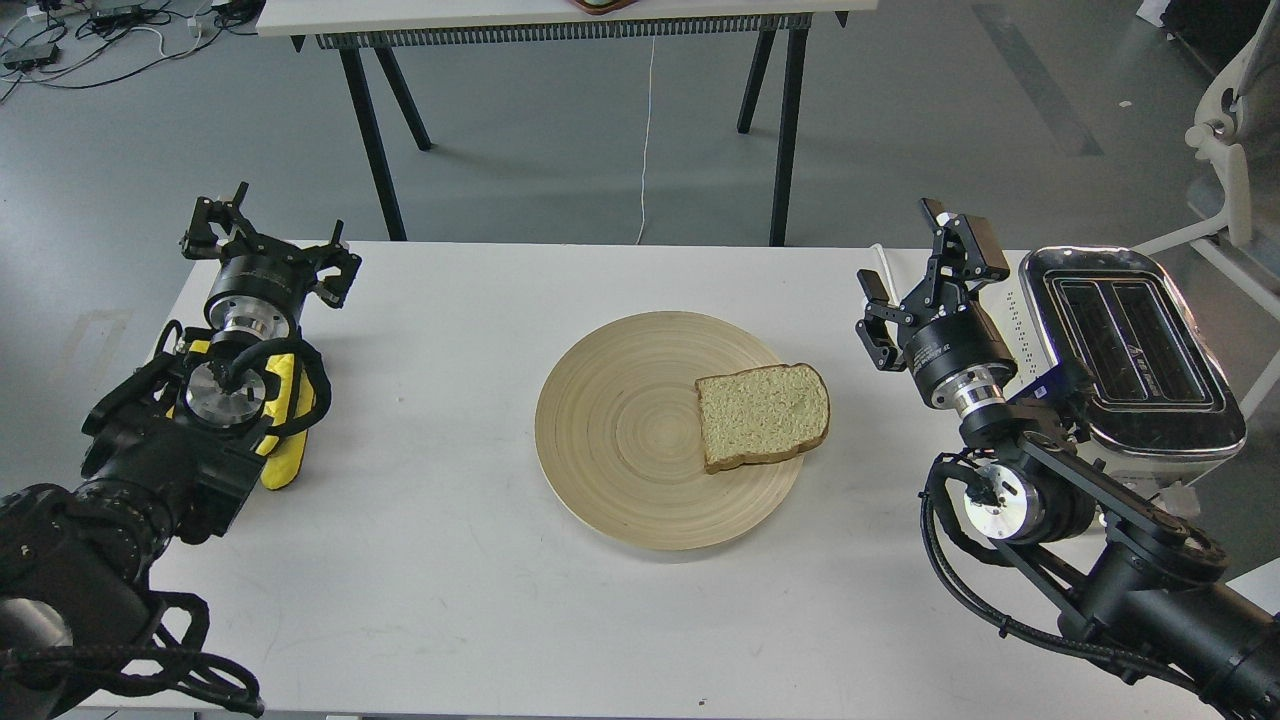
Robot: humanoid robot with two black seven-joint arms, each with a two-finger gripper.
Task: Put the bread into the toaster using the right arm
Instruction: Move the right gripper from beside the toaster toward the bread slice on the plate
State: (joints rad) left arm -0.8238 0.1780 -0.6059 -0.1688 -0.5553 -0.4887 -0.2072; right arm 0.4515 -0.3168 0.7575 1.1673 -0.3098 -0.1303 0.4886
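Note:
A slice of tan bread (763, 414) with a brown crust lies flat on the right side of a round wooden plate (620, 440), its edge overhanging the rim a little. The toaster (1135, 350), chrome-topped with two empty slots, stands at the table's right edge. My right gripper (925, 270) hovers between plate and toaster, fingers spread open and empty, above and right of the bread. At the far left of the table my left gripper (265, 240) is also open and holds nothing.
A yellow cloth (285, 440) lies under my left arm. The white table (420, 560) ends close behind both grippers. Beyond it stand another table's black legs (370, 140) and a white cord (648, 130). A white chair (1235, 150) is at the far right.

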